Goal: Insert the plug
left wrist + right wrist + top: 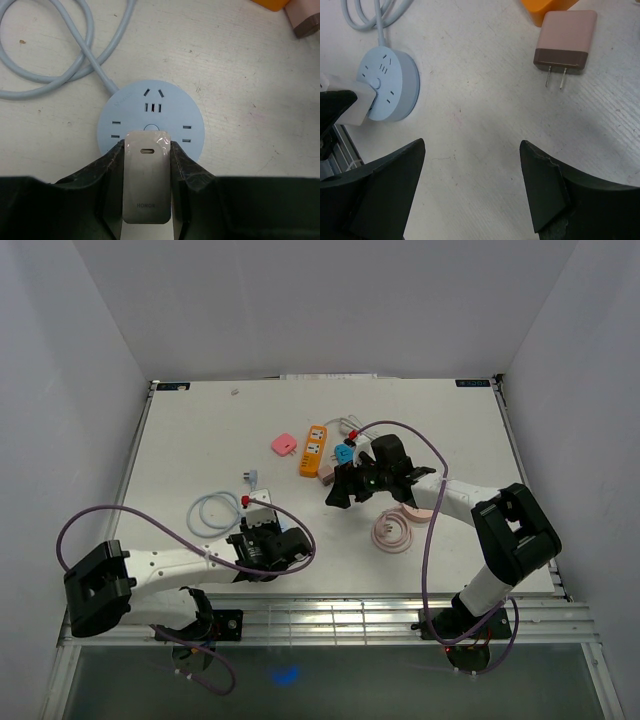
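Note:
My left gripper is shut on a pale grey HONOR charger plug, which it holds upright over the near part of a round light-blue socket. The plug's prongs are hidden, so I cannot tell whether they are in the slots. In the top view the left gripper is at the table's near left with the plug in front of it. The right wrist view shows the socket with the white plug on its near edge. My right gripper is open and empty above bare table, to the right of the socket.
The socket's pale blue cable coils to its left. An orange power strip, a pink plug and a blue plug lie mid-table. A pink two-prong adapter lies near the strip. A pink cable coil lies right of centre.

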### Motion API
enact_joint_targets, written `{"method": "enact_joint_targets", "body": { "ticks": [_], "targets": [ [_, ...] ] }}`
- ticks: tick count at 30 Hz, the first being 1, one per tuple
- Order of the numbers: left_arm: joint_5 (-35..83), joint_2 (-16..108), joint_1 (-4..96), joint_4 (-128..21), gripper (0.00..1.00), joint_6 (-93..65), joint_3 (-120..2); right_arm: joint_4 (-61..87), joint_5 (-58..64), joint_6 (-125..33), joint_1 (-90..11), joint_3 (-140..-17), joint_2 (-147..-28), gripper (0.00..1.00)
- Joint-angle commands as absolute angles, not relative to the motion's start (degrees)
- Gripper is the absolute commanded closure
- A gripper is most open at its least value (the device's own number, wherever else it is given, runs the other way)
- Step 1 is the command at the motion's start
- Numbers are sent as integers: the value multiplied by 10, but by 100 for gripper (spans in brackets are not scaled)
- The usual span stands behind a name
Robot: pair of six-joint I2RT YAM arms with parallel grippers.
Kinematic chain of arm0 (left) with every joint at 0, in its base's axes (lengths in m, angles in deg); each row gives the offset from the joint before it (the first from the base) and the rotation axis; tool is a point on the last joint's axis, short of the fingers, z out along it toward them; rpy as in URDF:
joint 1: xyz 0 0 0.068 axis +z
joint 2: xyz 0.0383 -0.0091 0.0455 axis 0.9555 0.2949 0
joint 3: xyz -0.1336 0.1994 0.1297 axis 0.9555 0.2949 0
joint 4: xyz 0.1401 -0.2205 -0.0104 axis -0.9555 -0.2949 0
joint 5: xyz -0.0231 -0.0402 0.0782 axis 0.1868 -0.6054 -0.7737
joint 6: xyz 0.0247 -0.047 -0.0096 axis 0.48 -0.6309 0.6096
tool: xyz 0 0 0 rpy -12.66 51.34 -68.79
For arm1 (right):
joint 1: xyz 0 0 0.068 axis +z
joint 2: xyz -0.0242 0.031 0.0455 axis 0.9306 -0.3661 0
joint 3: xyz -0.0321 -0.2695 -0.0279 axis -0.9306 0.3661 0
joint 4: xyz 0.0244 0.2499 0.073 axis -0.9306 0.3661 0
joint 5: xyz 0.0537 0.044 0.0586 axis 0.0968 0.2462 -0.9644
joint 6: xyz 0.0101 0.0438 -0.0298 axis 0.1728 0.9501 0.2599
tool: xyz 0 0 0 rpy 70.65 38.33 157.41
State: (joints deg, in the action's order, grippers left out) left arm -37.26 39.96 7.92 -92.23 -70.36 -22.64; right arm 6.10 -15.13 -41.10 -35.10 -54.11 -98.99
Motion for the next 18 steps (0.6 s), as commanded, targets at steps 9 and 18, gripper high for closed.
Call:
{"method": "enact_joint_targets", "body": {
  "ticks": [9,18],
  "targets": [
    [-346,472,42,-963,100,-862,-190,36,-161,-406,-352,-553,-977,18],
    [-309,579,43,-1025,100,-857,-270,35,-166,-405,-351,-555,-980,19]
  ]
}}
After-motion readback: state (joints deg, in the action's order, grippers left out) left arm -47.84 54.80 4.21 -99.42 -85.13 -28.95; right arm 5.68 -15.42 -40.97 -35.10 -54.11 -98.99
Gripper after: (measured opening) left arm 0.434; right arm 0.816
